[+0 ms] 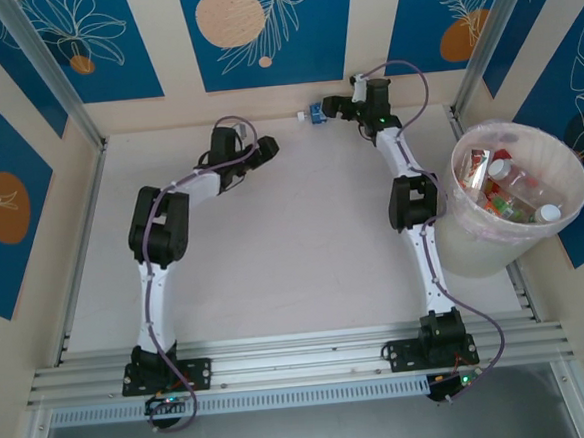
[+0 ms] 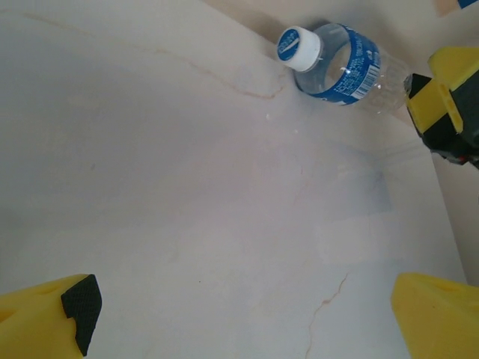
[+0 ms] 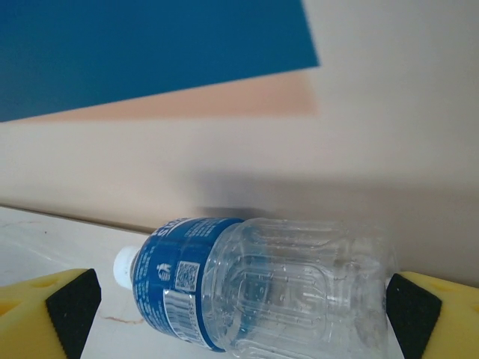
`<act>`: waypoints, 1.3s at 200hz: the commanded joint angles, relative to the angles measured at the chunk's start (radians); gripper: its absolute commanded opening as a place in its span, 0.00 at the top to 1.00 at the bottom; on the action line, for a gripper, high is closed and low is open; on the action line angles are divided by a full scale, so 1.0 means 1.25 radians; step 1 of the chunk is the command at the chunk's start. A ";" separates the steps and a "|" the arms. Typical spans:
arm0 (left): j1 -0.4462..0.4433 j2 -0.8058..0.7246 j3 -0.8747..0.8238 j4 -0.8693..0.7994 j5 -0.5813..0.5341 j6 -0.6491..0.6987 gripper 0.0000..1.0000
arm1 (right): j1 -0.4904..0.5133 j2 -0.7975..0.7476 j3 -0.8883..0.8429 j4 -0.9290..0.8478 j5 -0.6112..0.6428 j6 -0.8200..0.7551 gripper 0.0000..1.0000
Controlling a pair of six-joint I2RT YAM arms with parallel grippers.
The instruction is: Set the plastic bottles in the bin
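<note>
A clear plastic bottle (image 1: 316,114) with a blue label and white cap lies on its side against the back wall. My right gripper (image 1: 331,107) is at it, open. In the right wrist view the bottle (image 3: 254,288) lies lengthwise between the two fingertips (image 3: 71,303), base toward the right one, cap a little short of the left one. My left gripper (image 1: 266,147) hangs open over bare table to the left, nothing between its fingers (image 2: 78,307); its camera sees the same bottle (image 2: 337,63) ahead. The bin (image 1: 474,246) stands at the right edge with several bottles (image 1: 506,192) inside.
The back wall (image 3: 359,149) rises directly behind the bottle. An aluminium post (image 1: 485,35) stands at the far right corner near the bin. A yellow and black finger of the right gripper (image 2: 447,105) shows beside the bottle in the left wrist view.
</note>
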 commanded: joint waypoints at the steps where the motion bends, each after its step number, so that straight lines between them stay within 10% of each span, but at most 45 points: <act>1: 0.003 0.058 0.096 -0.013 0.034 0.004 0.00 | 0.014 0.020 0.027 0.045 -0.042 -0.019 0.01; 50: 0.004 0.175 0.267 -0.050 -0.001 -0.019 0.00 | 0.055 -0.047 -0.007 -0.015 -0.304 -0.082 0.00; 112: 0.021 0.137 0.237 -0.050 -0.026 -0.049 0.00 | 0.128 -0.381 -0.371 -0.277 -0.498 -0.424 0.01; 142: 0.022 0.108 0.213 -0.111 -0.057 -0.054 0.00 | 0.114 -0.448 -0.476 -0.108 -0.309 -0.256 0.00; 176: 0.019 0.121 0.222 -0.142 -0.056 -0.089 0.00 | 0.118 -0.275 -0.244 -0.217 -0.067 -0.158 0.00; 260: -0.019 0.274 0.586 -0.508 -0.126 0.056 0.00 | 0.171 -0.171 -0.110 -0.256 -0.143 -0.121 0.00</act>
